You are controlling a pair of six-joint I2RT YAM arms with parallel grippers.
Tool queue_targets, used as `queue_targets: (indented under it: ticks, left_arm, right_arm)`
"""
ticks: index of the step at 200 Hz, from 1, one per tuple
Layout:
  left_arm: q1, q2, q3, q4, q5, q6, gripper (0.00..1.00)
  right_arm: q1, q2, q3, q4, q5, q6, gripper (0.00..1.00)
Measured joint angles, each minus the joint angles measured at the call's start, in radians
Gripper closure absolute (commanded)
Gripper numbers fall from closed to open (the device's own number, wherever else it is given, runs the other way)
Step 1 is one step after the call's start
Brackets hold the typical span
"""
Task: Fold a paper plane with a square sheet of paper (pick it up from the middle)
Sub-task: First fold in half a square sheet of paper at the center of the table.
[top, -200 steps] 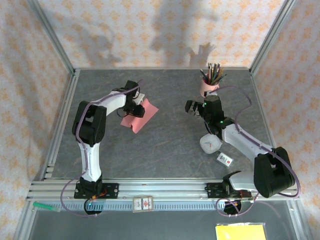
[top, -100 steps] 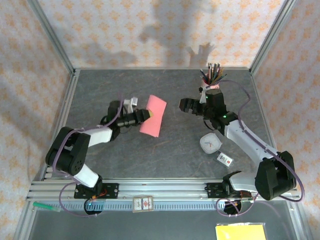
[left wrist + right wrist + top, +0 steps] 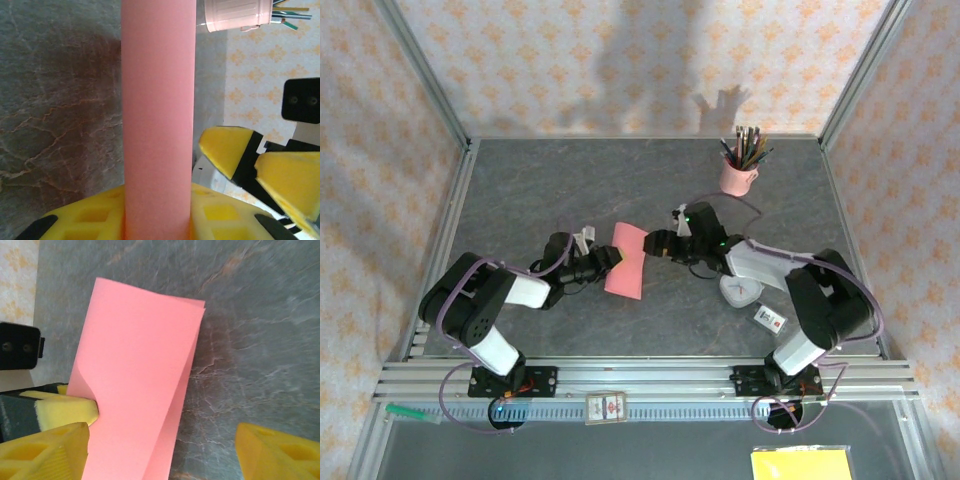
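Note:
The square sheet of paper (image 3: 625,262), salmon pink, is folded over into a narrow strip and held up off the table. My left gripper (image 3: 608,260) is shut on its left edge, and the strip (image 3: 157,100) rises between the yellow jaws of the left gripper (image 3: 157,212). My right gripper (image 3: 657,243) stands open at the strip's right side. In the right wrist view the folded paper (image 3: 135,385) lies between the wide-apart fingers of the right gripper (image 3: 160,437), nearer the left one. A paper plane is out of view.
A pink cup of pencils (image 3: 740,175) stands at the back right. A white rounded-square object (image 3: 740,290) and a small white card (image 3: 770,318) lie under the right arm. A yellow pad (image 3: 800,465) sits off the table's front. Metal frame rails border the table.
The left arm rose a little and carried the paper off the table toward the middle. The right gripper swung left to the paper, its jaws narrowing a little.

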Motion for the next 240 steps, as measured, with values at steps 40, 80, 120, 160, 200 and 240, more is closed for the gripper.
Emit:
queue_targets:
  ticks: [40, 80, 120, 160, 200, 240]
  left_arm:
    - [-0.003, 0.0, -0.006, -0.008, -0.021, 0.014, 0.7]
    - [-0.01, 0.025, -0.026, 0.006, -0.023, 0.013, 0.7]
    - [-0.013, 0.056, -0.047, 0.034, -0.023, 0.01, 0.7]
    - [-0.015, 0.058, -0.05, 0.048, -0.023, 0.006, 0.7]
    - [-0.025, 0.05, -0.05, 0.022, -0.073, 0.015, 0.66]
    - [-0.054, 0.01, -0.037, -0.066, -0.154, 0.046, 0.65]
  right_arm:
    - [0.024, 0.105, 0.002, 0.102, -0.021, 0.074, 0.31]
    - [0.028, 0.164, 0.018, 0.171, -0.036, 0.115, 0.37]
    - [0.029, 0.211, 0.061, 0.212, -0.054, 0.137, 0.42]
    - [0.029, 0.227, 0.072, 0.211, -0.046, 0.136, 0.42]
    - [0.03, 0.225, 0.072, 0.185, -0.015, 0.125, 0.41]
    - [0.055, 0.225, 0.072, 0.186, -0.016, 0.121, 0.44]
